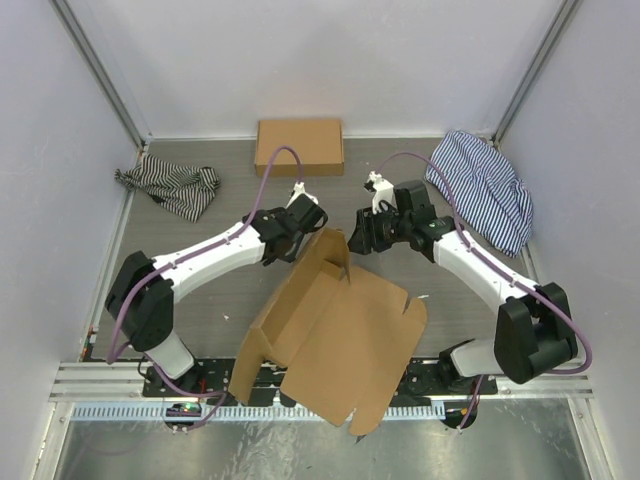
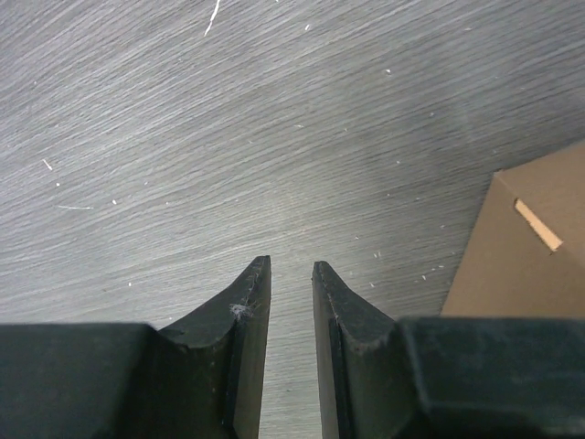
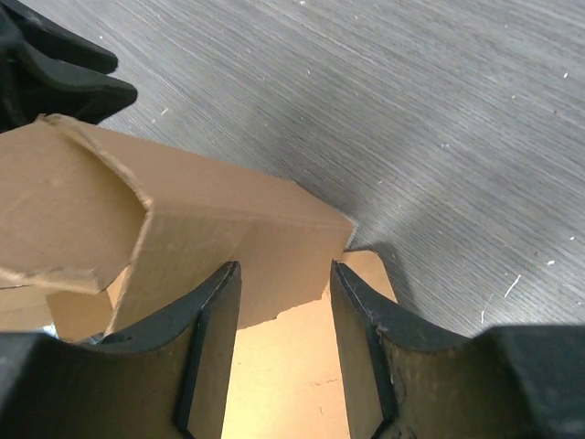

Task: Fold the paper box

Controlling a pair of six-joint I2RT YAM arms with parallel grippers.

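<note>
Paper box [image 3: 239, 218] beneath half-open right tool [image 3: 284, 265].

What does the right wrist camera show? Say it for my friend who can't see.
The right gripper is open, pointing at a raised flap of the brown paper box. The grey table lies behind, and the left gripper peeks in at top left.

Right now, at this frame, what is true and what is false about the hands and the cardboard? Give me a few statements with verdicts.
1. The left hand holds nothing. True.
2. The right hand is shut on the paper box. False: its fingers stand apart over the cardboard.
3. The paper box lies fully flat. False: some panels on its left side stand raised.
4. The flat brown box sits apart from it, by the far wall. True.
</note>
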